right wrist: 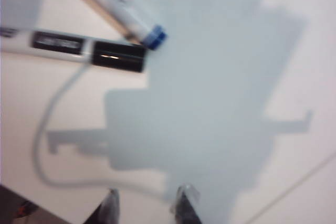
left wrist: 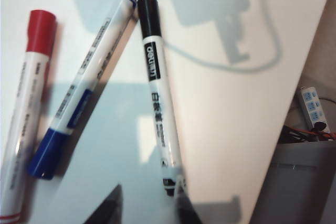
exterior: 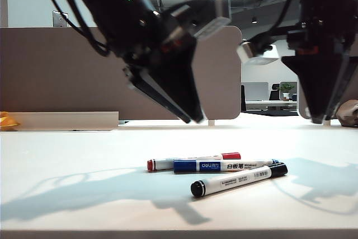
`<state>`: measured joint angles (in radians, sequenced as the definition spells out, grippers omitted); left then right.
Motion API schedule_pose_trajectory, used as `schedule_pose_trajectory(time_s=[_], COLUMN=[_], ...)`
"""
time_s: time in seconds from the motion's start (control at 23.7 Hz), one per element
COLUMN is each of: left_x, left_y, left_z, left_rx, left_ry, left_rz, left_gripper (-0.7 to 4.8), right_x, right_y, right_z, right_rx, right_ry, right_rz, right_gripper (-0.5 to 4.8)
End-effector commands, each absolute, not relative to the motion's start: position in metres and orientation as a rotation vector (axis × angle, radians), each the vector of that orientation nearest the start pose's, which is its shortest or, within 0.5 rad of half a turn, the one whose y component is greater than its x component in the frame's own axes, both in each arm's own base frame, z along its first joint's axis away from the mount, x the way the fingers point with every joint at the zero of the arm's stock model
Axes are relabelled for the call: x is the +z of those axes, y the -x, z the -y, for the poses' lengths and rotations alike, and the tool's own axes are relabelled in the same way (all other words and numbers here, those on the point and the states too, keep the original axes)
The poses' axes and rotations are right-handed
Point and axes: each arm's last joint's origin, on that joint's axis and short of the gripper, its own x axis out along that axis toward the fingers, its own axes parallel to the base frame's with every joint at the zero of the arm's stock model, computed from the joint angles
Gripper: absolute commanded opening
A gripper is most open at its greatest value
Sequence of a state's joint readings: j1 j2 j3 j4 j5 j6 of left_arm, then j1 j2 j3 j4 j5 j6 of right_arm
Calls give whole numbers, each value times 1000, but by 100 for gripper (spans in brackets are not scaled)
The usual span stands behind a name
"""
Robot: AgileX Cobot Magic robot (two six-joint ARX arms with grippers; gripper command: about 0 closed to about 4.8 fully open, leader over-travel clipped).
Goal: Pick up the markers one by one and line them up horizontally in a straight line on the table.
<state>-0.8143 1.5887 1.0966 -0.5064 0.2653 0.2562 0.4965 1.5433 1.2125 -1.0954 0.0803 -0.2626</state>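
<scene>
Markers lie clustered on the white tabletop (exterior: 67, 160), none of them held. In the exterior view, the red-capped marker (exterior: 193, 161) lies farthest back, the blue-capped marker (exterior: 224, 165) just in front of it and touching or nearly so, and the black-capped marker (exterior: 238, 179) nearest the camera, angled so that its capped end meets the blue one's tail. No straight row has been formed: the three are bunched and skewed.

The left gripper (exterior: 190, 117) hangs above the tabletop, tilted down toward the cluster from the left; in the left wrist view its jaws are seen parted and empty, with the black-capped marker's tail close to one fingertip. The right gripper (exterior: 319, 118) hangs above the right side, pointing down, its jaws parted and empty, set off beside the markers' ends.

The step in hand is judged to be an approach to a first pick. A descent over one barrel would be called for, probably the black-capped one, with the jaws straddling it crosswise before closing.
</scene>
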Motion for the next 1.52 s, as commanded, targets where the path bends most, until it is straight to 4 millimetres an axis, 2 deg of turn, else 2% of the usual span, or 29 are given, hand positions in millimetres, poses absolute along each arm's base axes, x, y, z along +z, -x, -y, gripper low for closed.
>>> schedule_pose_trajectory(time_s=[0.04,0.17,0.25,0.3,0.34,0.46,0.72,1.01,1.39,1.52], left_x=[219,211,207,204,201,190,184,175,164,157], left_y=[-220,-223,-225,-226,-227,-228,-231,-232,-230,-230], left_z=[247,250,252,254,254,257,261,263,261,260], left_rx=[-1144,-1145,-1164,-1163,-1163,-1182,-1214,-1222,-1230,-1220], left_ry=[-481,-484,-472,-473,-475,-468,-446,-456,-512,-522], left_rz=[-897,-914,-914,-921,-931,-970,-966,-1001,-1056,-1089], left_gripper=[126,126,126,126,126,126,126,126,122,86], right_x=[258,276,294,306,312,338,364,377,378,379], right_y=[-249,-254,-252,-247,-244,-221,-182,-161,-159,-159], right_z=[-118,-99,-84,-77,-74,-66,-57,-54,-54,-55], right_rx=[417,365,415,469,499,568,572,613,630,659], right_ry=[636,532,384,292,245,177,101,20,-9,-23], right_rz=[-1300,-1258,-1208,-1167,-1143,-1025,-936,-865,-866,-865], right_gripper=[144,144,139,109,102,102,103,103,103,103])
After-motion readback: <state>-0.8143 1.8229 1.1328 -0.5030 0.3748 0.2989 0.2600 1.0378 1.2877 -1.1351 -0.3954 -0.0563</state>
